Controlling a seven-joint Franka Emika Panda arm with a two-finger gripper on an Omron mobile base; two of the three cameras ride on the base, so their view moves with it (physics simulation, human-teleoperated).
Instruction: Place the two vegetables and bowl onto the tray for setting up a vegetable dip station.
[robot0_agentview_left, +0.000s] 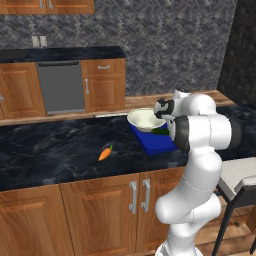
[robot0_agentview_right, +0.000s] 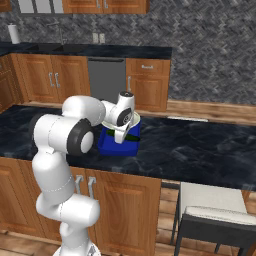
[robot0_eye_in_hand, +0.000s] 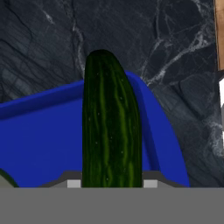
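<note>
Gripper (robot0_eye_in_hand: 112, 183) clamped on cucumber (robot0_eye_in_hand: 111, 127), above blue tray (robot0_eye_in_hand: 43, 140), tip past tray rim. Bowl (robot0_agentview_left: 145, 119) on tray far end. Carrot (robot0_agentview_left: 105, 153) alone on dark counter (robot0_agentview_left: 45, 150), well left of tray, open room around.

Dark marble counter (robot0_agentview_left: 45, 145), wooden cabinets (robot0_agentview_left: 30, 220).

The arm (robot0_agentview_left: 200, 150) folds forward at the elbow, its hand (robot0_eye_in_hand: 112, 183) clamped, fingers partly apart.

bowl (robot0_agentview_left: 145, 119) on tray (robot0_agentview_left: 156, 142), carrot (robot0_agentview_left: 105, 153) left
</note>
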